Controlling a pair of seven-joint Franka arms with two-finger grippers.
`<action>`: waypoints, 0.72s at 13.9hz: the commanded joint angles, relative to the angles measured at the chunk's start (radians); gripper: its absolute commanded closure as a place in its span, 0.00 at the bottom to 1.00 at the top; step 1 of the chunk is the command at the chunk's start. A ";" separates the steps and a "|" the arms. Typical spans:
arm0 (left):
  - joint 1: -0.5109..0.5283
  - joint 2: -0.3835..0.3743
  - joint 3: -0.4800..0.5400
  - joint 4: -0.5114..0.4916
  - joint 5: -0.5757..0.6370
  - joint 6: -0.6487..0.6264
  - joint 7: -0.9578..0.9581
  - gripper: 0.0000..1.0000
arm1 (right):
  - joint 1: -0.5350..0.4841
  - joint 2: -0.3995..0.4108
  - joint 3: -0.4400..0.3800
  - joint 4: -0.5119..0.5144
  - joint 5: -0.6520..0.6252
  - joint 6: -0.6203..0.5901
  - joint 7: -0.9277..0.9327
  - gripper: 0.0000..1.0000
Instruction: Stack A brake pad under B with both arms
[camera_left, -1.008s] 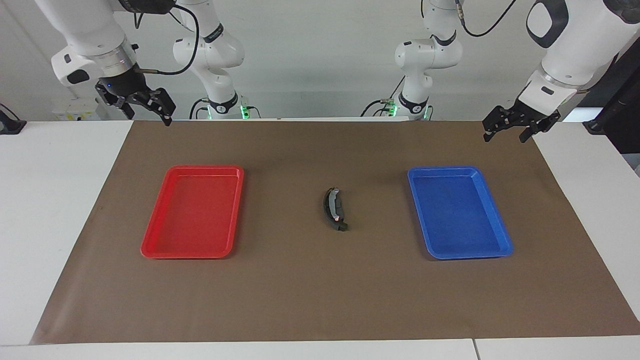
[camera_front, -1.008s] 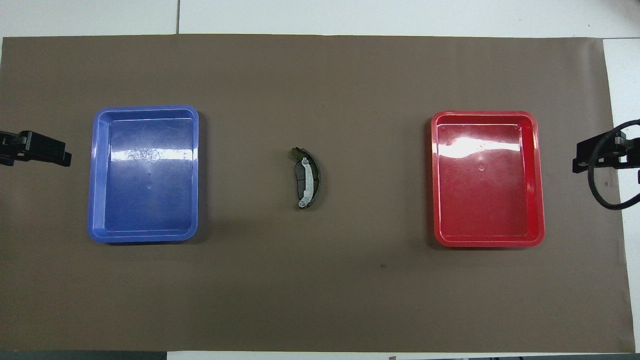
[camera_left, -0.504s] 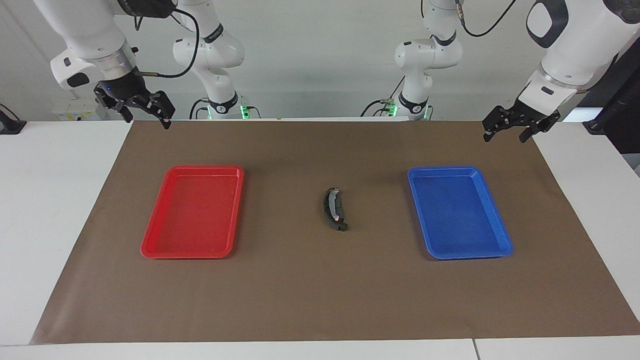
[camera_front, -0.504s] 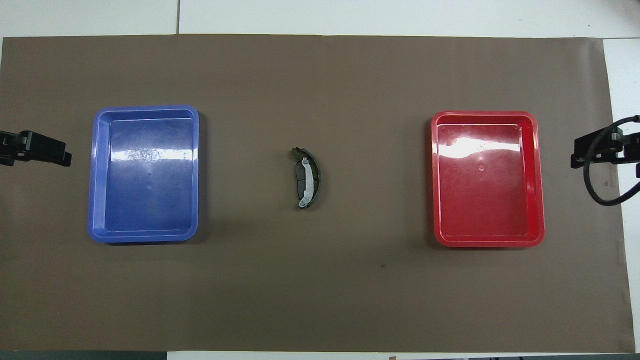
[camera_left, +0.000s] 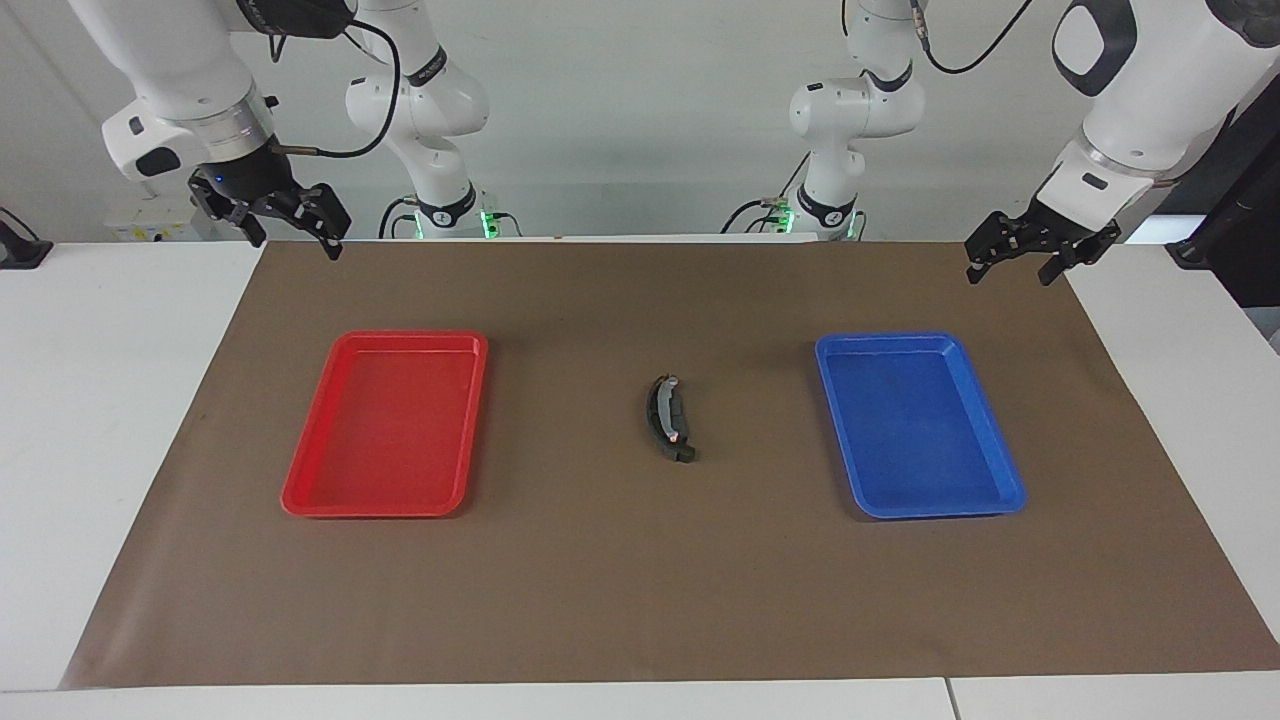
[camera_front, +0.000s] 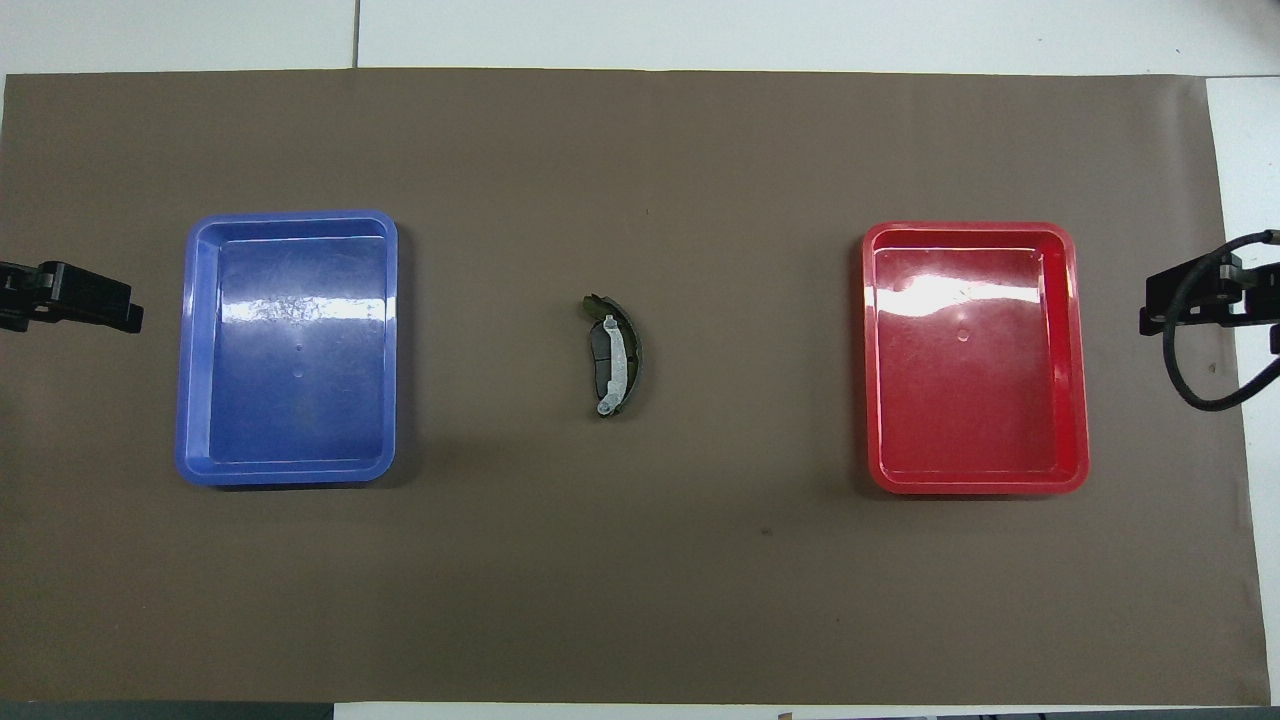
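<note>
The crescent brake shoe B (camera_left: 664, 411), dark with a light grey strip and a small bright spot, lies on the short dark brake pad A (camera_left: 684, 454) in the middle of the brown mat, between the two trays. In the overhead view B (camera_front: 616, 352) covers most of the pad (camera_front: 597, 364). My left gripper (camera_left: 1008, 274) hangs open and empty over the mat's side edge near the left arm's base. My right gripper (camera_left: 296, 244) hangs open and empty over the mat's side edge near the right arm's base. Both are far from the stack.
A red tray (camera_left: 312, 470) lies toward the right arm's end and a blue tray (camera_left: 1000, 470) toward the left arm's end; nothing lies in either. The brown mat (camera_left: 640, 600) covers the white table. Two further arms stand at the back.
My right gripper has barely moved over its side edge. The left gripper and the stacked pads have not moved.
</note>
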 joint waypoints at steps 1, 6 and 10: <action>0.000 -0.014 -0.002 -0.014 0.013 0.012 0.007 0.00 | 0.003 -0.004 -0.002 0.004 -0.007 0.000 -0.028 0.01; -0.009 -0.014 -0.002 -0.014 0.013 0.011 0.009 0.00 | 0.003 -0.005 0.000 0.001 0.001 0.000 -0.029 0.01; -0.009 -0.014 -0.002 -0.014 0.013 0.012 0.009 0.00 | 0.001 -0.007 0.000 0.001 0.005 0.000 -0.031 0.01</action>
